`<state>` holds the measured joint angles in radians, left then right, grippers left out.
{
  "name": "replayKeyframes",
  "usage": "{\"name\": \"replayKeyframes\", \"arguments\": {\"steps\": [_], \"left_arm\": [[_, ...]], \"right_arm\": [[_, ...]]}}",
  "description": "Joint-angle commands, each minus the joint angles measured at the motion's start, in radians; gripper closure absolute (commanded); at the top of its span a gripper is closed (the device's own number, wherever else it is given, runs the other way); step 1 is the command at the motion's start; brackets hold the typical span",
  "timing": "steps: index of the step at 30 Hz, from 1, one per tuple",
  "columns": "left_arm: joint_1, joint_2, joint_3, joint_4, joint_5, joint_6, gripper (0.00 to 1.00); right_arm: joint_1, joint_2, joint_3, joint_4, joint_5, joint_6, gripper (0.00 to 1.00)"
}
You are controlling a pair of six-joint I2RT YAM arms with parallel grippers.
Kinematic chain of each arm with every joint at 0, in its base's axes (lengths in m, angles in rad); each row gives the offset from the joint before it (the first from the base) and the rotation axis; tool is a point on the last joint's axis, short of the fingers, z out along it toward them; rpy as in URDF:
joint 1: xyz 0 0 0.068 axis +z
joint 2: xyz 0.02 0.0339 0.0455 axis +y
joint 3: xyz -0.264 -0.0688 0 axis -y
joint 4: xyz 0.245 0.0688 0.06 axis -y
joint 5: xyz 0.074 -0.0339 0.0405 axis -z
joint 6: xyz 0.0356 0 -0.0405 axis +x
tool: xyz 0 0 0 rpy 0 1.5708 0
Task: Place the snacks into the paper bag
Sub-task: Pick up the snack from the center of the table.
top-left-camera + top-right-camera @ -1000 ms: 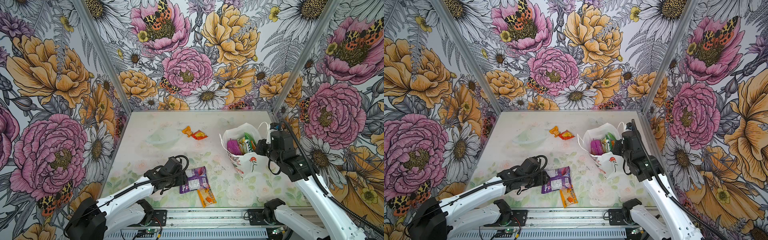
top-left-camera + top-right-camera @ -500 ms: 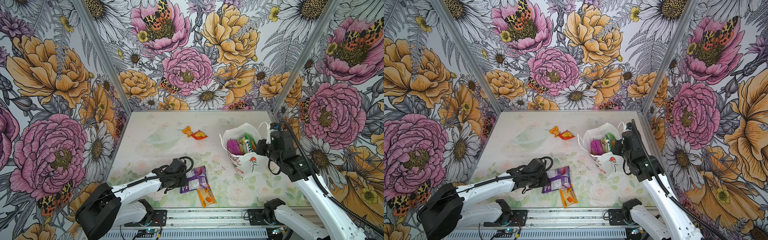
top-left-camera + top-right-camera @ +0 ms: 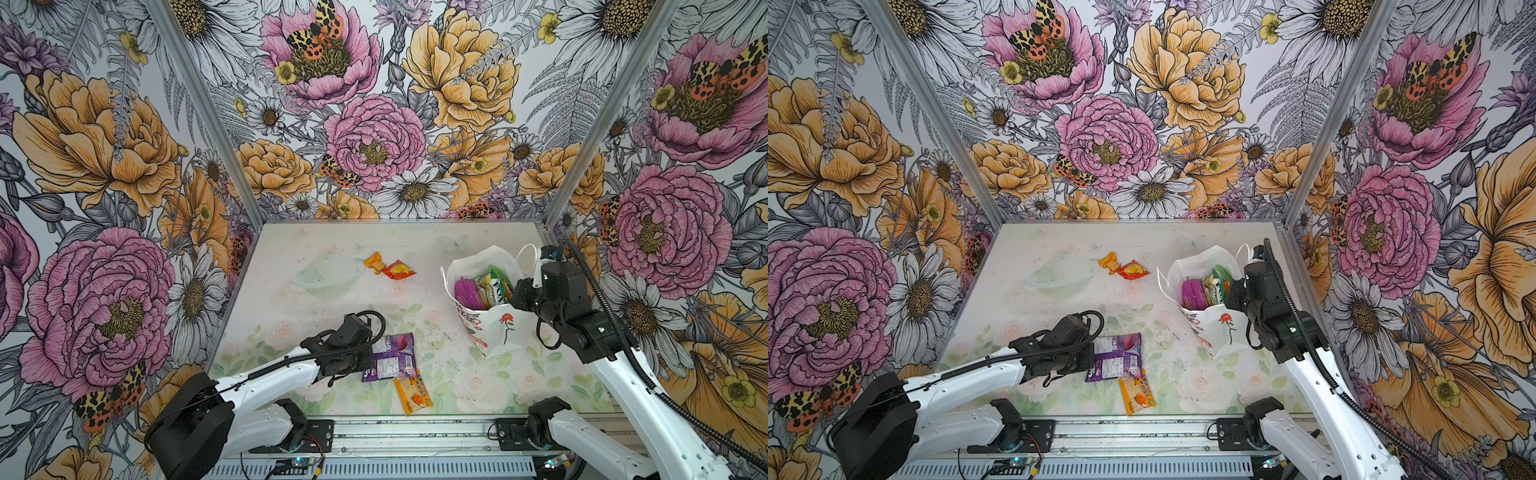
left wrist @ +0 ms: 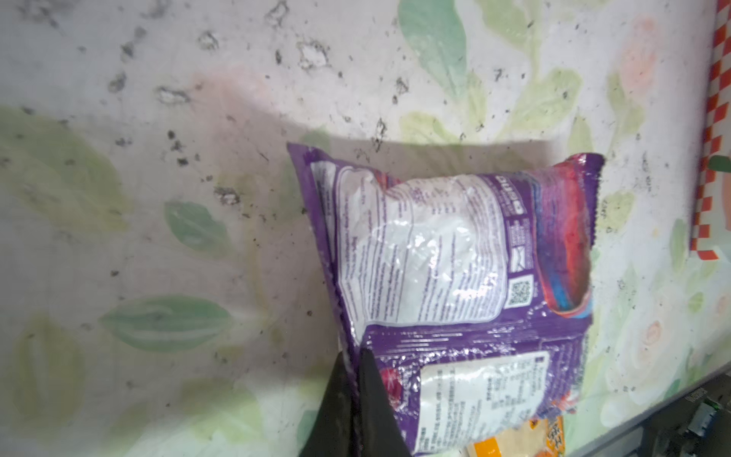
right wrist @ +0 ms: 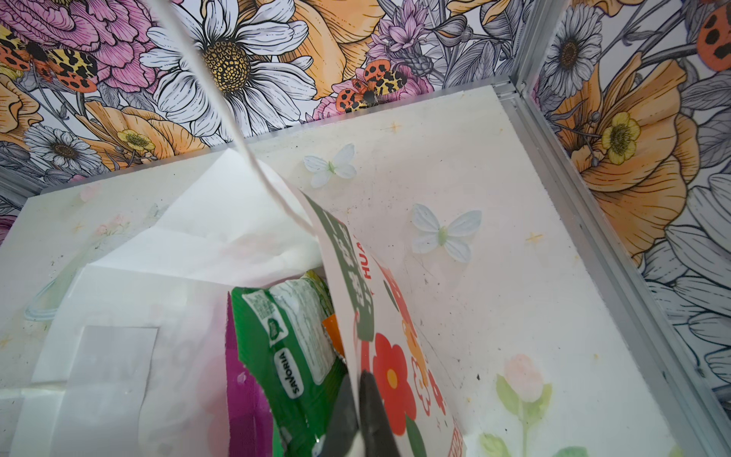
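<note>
The purple packet [image 3: 390, 359] touches the orange packet [image 3: 413, 395] near part-filled paper bag [image 3: 496, 334]

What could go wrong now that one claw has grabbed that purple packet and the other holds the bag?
1. The left claw pinches only the edge of the glossy purple packet; it may slip out on the lift.
2. The orange packet touches that packet's corner and could be dragged along.
3. The right claw holds the paper bag by its thin rim, and packets already crowd the opening; the newcomer might snag there.
</note>
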<state>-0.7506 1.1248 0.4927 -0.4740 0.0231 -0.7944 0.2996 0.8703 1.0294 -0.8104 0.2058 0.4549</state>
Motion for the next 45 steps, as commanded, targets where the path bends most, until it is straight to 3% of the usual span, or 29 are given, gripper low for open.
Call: {"name": "replayKeyframes", "arguments": {"steps": [1, 4, 15, 21, 35, 45], "left_arm": [[0.003, -0.052, 0.003, -0.009, -0.038, 0.005, 0.95], [0.012, -0.095, 0.003, -0.021, -0.036, 0.003, 1.0], [0.056, -0.319, 0.008, -0.037, -0.003, -0.032, 1.0], [0.099, -0.412, 0.086, -0.099, -0.006, -0.009, 1.0], [0.123, -0.338, 0.418, -0.127, -0.028, 0.099, 1.0], [0.081, -0.162, 0.768, -0.125, -0.027, 0.152, 1.0]], "right_arm": [[-0.006, -0.021, -0.002, 0.059, -0.002, 0.016, 1.0], [-0.005, -0.023, -0.002, 0.059, -0.002, 0.016, 1.0], [-0.006, -0.025, -0.001, 0.059, -0.004, 0.016, 1.0], [-0.006, -0.023, 0.0, 0.059, -0.006, 0.012, 1.0], [-0.005, -0.024, -0.008, 0.066, -0.016, 0.004, 1.0], [-0.006, -0.032, -0.01, 0.067, -0.017, 0.004, 1.0]]}}
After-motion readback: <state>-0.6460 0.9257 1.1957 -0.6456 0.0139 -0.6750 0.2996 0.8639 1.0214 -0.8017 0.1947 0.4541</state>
